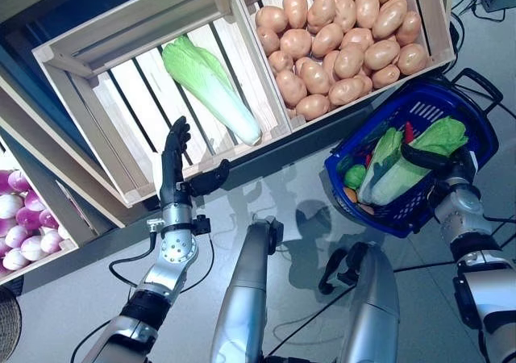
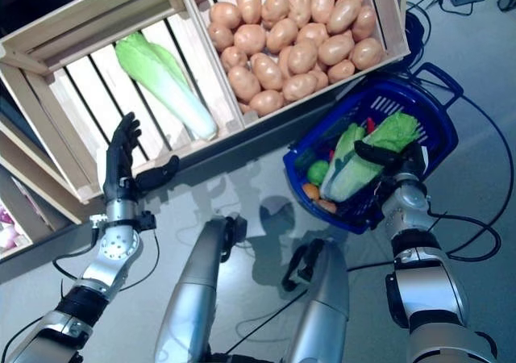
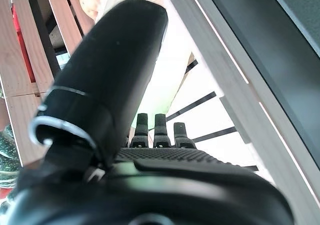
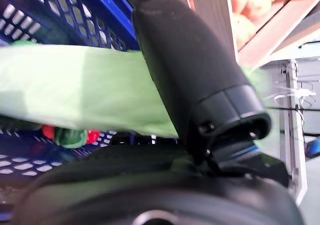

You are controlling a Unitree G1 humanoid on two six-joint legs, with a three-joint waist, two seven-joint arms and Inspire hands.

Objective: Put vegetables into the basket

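While the left hand reaches over the slatted crate: one cabbage is left to collect, and the basket already holds several vegetables.

Cabbage in crate: a long napa cabbage (image 1: 211,87) lies slantwise on the slats of the left wooden crate (image 1: 81,56), its white stem end toward the crate's front right corner and its leafy end toward the back.

Left hand: the left hand (image 1: 172,163) is at the crate's front edge with fingers straight and spread and the thumb held out to the side. It touches nothing and is short of the cabbage.

Right hand: the right hand (image 1: 439,163) is at the blue basket (image 1: 451,105), its thumb lying across a green cabbage leaf (image 4: 75,92). Its fingers are not curled round the basket rim; whether they are curled round the leaf cannot be told.

Basket contents: two more cabbages (image 1: 403,165), something round and green, something red and something orange, all piled toward the near side.

Neighbouring crate: potatoes (image 1: 339,32) fill the crate to the right.

Handling, as a judgement: the cabbage looks fairly light, firm at the white stem and soft and easily bruised at the leaves. A wrap round the thicker middle or stem half seems safest, as the smooth ribs may slip.

Writing: no brand, label or print can be read.
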